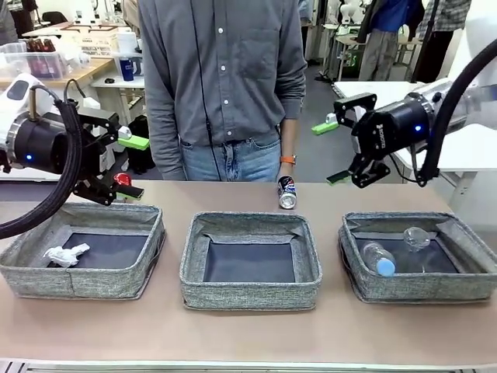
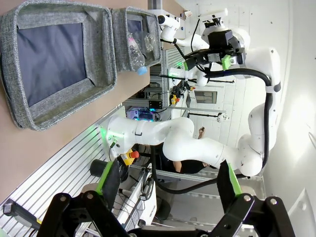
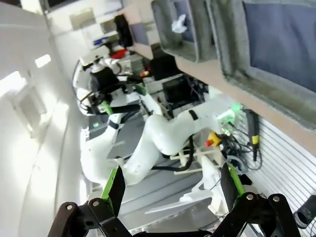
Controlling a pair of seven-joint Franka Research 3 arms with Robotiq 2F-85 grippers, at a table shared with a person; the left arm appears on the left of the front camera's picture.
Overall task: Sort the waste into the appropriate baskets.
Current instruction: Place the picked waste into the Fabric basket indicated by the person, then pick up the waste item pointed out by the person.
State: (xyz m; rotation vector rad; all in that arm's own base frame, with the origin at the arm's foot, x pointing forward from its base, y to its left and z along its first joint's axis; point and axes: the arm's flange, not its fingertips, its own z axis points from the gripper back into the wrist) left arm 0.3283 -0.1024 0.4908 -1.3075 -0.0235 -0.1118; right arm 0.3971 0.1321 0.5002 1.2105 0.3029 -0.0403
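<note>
- The left jaws stand wide open and hold nothing. In the front view they hang in the air above the far side of the left basket, with the green pads one above the other.
- The right jaws are also wide open and empty. They hang above the table, behind the right basket and not touching it.
- The three grey baskets stand in one row on the table, the middle basket between the two others.
- The crumpled white paper wad lies in the left basket, near its left front corner.
- The clear blue-capped bottle lies on its side in the right basket, with the cap toward the front. The clear plastic cup lies just behind it in the same basket.
- The dark blue soda can is at the far edge of the table, behind the middle basket and just under the person's hand. If the hand touches it, I cannot tell.
- A small red thing shows close to the lower left finger; what it is, I cannot tell.
- In the left wrist view the two fingers stand far apart with nothing between them. Beyond them are the middle basket and the right basket with the bottle.
- In the right wrist view the fingers are also far apart, and the paper wad shows in the left basket.
</note>
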